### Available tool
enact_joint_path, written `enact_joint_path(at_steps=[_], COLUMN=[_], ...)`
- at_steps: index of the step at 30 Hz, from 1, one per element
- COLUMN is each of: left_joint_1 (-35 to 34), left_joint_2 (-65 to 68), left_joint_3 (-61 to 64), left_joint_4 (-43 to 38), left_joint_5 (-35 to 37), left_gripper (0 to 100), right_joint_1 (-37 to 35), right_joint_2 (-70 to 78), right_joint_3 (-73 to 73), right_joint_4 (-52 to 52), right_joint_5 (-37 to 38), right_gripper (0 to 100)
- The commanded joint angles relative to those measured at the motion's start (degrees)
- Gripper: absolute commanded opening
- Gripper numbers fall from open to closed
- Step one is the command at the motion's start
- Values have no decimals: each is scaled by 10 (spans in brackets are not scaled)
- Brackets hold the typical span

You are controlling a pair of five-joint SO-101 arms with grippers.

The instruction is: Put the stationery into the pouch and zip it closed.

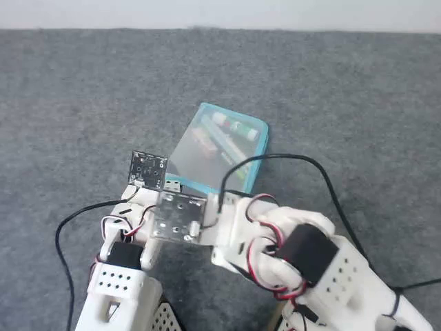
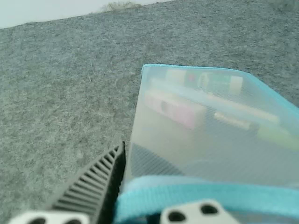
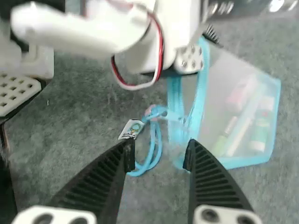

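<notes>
Currently, I record 1 pouch [image 1: 187, 160] lying flat on the grey mat [image 1: 83, 103]. Its long axis runs away from both arms, and its zip end, the short end, is nearest them. The stationery [image 3: 233, 123] is inside it; through the film I count at least 3 pieces, exact number unclear. Of the 2 grippers, the left gripper [image 3: 200, 45] is clamped on the zip-end corner, pinning the pouch. The right gripper [image 3: 159, 148] is about half open and holds nothing. The 1 zip pull [image 3: 131, 129] sits partway along the track, just ahead of the right fingertips, with its blue cord [image 3: 152, 154] trailing into the gap between them. My judgement: the right arm is nearer the pull and should take it, then draw along the track, across the pouch's long axis. How much track is left unzipped I cannot tell.
</notes>
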Motion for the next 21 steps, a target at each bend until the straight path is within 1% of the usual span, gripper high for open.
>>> enact_joint_path(at_steps=[1, 5, 8, 11, 13, 18, 21], left_joint_1=[2, 2, 2, 2, 2, 2, 2], left_joint_2=[-4, -4, -4, -4, -4, -4, -4], left_joint_3=[-16, -16, -16, -16, -16, -18, -18], left_joint_4=[-12, -12, -12, -12, -12, -12, -12], left_joint_5=[-4, -4, -4, -4, -4, -4, -4], left_gripper=[11, 11, 11, 11, 11, 11, 11], right_joint_1=[48, 139, 175, 178, 177, 175, 153], right_joint_2=[-34, -35, -35, -38, -34, -34, -34], right_joint_3=[52, 164, 228, 263, 275, 294, 295], right_joint_4=[-26, -139, -220, -260, -277, -305, -318], right_joint_5=[14, 38, 38, 37, 38, 38, 37], right_gripper=[176, 177, 195, 251, 271, 271, 271])
